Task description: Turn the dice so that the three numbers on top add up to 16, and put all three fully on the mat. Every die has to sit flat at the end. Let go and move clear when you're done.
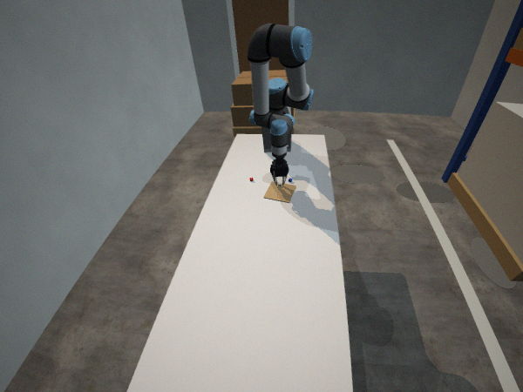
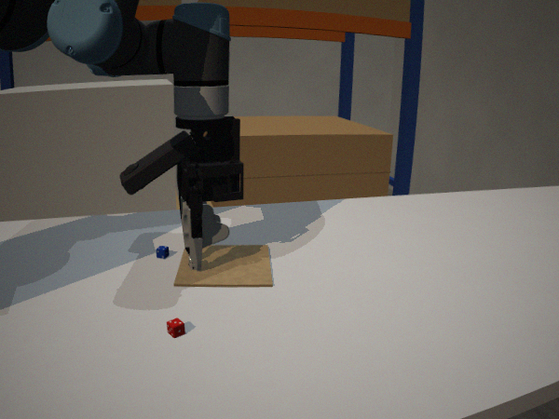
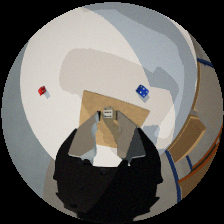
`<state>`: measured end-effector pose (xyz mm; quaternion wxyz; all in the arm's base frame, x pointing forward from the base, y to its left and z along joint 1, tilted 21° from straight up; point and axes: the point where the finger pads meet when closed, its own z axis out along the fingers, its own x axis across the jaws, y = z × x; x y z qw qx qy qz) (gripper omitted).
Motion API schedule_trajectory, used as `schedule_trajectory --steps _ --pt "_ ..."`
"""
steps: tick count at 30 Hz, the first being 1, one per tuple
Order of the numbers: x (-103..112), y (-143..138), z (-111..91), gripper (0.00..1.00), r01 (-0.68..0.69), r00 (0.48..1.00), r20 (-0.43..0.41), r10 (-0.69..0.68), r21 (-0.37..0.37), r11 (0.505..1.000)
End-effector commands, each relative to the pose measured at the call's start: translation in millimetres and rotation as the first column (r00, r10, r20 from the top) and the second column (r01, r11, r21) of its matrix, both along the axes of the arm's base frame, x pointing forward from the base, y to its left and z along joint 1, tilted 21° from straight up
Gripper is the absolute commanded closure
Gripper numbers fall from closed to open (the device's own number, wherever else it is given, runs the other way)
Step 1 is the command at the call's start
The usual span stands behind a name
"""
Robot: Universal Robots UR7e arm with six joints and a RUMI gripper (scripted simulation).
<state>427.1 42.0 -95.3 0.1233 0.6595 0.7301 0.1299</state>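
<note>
The wooden mat (image 1: 275, 196) (image 2: 242, 276) (image 3: 90, 104) lies flat on the table. My gripper (image 1: 280, 182) (image 2: 195, 268) (image 3: 108, 111) points down at the mat's edge region, its fingers a little apart. A white die (image 3: 108, 113) with dark pips sits on the mat between the fingertips, with a narrow gap on each side; the exterior view does not show it. The blue die (image 1: 290, 179) (image 2: 162, 251) (image 3: 142, 91) rests on the table beside the mat. The red die (image 1: 251, 179) (image 2: 175, 328) (image 3: 42, 90) rests on the table, farther off on the opposite side. Pips are too small to count surely.
The white table (image 1: 261, 283) (image 2: 373, 317) extends around the mat. Arm shadows fall across the blue die's side. Cardboard boxes (image 1: 241, 93) stand behind the arm, and a rack with a blue post (image 2: 409, 102) stands beyond the table.
</note>
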Motion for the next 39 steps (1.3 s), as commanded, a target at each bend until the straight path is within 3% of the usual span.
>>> schedule_trajectory --steps 1,10,39 --pt "-0.4 -0.1 2.1 0.82 0.0 1.0 0.001 0.0 0.0 1.0" --pt "-3.8 -0.3 11.1 0.82 0.0 1.0 0.001 0.0 0.0 1.0" --pt "-26.9 -2.1 72.4 0.82 0.0 1.0 0.001 0.0 0.0 1.0"
